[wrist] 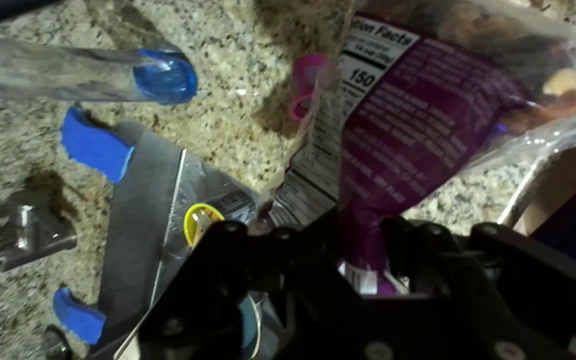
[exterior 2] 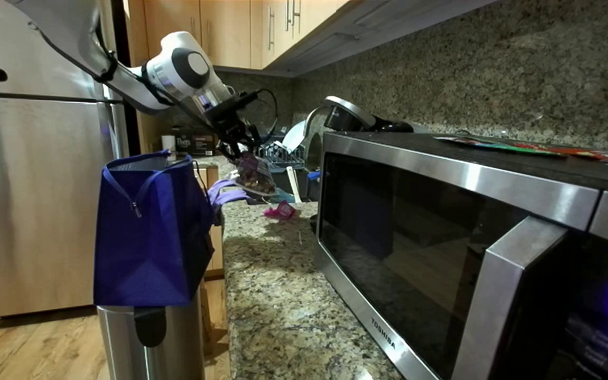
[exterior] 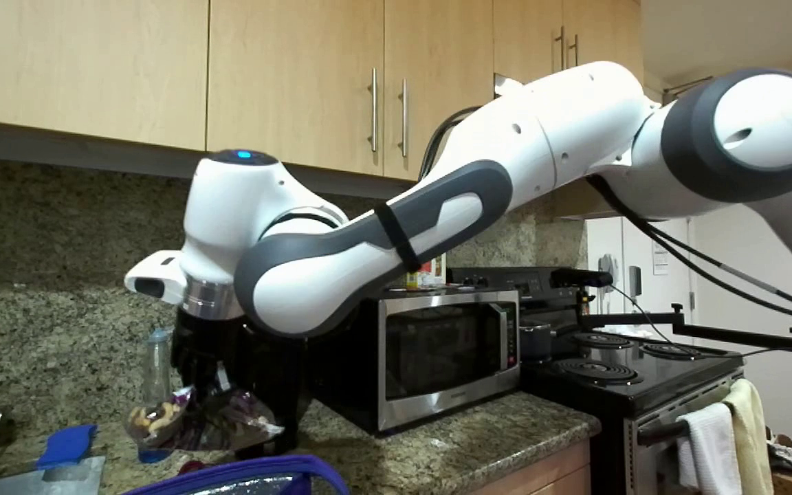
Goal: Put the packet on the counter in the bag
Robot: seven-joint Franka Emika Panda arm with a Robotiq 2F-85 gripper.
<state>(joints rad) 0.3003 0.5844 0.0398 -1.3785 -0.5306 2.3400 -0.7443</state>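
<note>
The packet is a clear and purple bag of nuts (wrist: 408, 115). It also shows in both exterior views (exterior: 231, 419) (exterior 2: 255, 179). My gripper (wrist: 363, 235) is shut on the packet's gathered purple end in the wrist view; the rest hangs from the fingers. In an exterior view the gripper (exterior 2: 238, 150) holds it above the granite counter (exterior 2: 277, 295), near the sink. The blue bag (exterior 2: 140, 243) stands upright with its top open, beside the counter's front edge and apart from the packet. Its purple edging (exterior: 265, 465) shows low in an exterior view. Its inside is mostly hidden.
The bag rests on a steel bin (exterior 2: 177, 343). A microwave (exterior 2: 404, 253) stands on the counter. A clear bottle with a blue end (wrist: 165, 77) and a pink item (wrist: 309, 82) are near the packet. The sink edge (wrist: 138, 210) and faucet (wrist: 23, 230) lie beyond.
</note>
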